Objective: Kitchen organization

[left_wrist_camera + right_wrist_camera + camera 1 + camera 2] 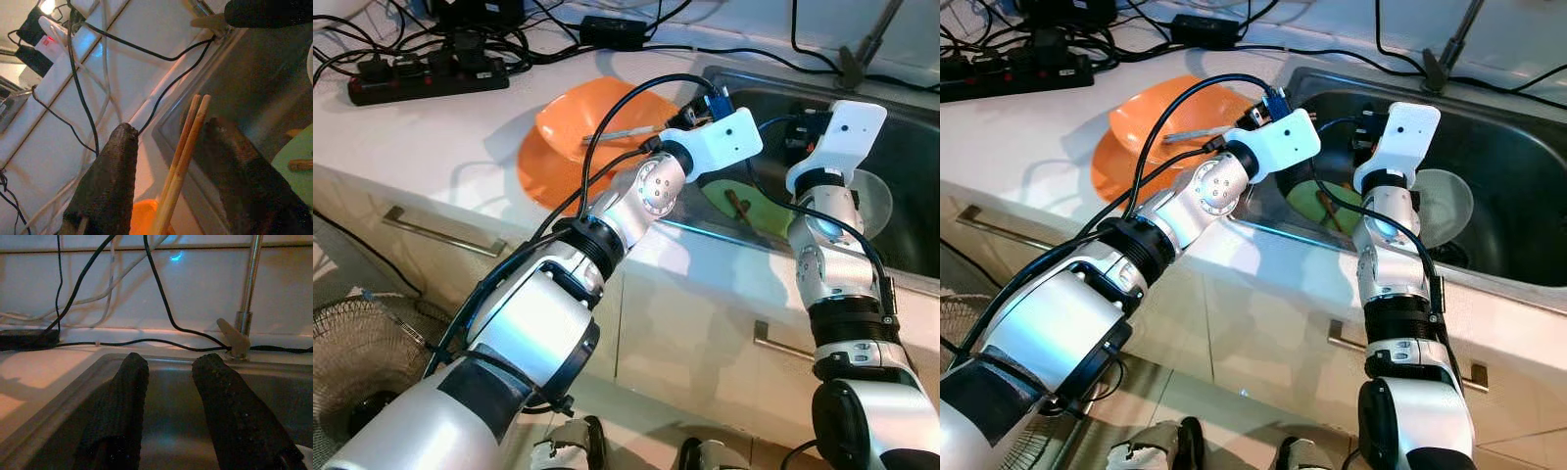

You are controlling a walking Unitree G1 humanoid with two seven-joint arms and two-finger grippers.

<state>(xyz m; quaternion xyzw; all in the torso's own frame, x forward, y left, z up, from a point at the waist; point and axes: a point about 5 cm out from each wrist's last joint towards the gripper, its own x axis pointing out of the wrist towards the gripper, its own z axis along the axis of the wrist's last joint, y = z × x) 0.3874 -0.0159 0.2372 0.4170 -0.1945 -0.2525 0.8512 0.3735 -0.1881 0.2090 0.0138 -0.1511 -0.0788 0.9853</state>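
So both arms are reaching over the stainless steel sink (1489, 157) right now. The left gripper (178, 161) is up over the sink's far-left corner with a pair of light wooden chopsticks (183, 161) between its fingers, though the fingers look spread and I can't tell if they actually pinch them. The right gripper (168, 396) hangs above the basin, fingers parted, nothing in it. Down in the sink there's a pale green plate (1317, 201) and a clear round plate (1449, 201). An orange plastic bowl (597, 113) sits on an orange plate (543, 171) on the white counter (421, 137) just left of the sink
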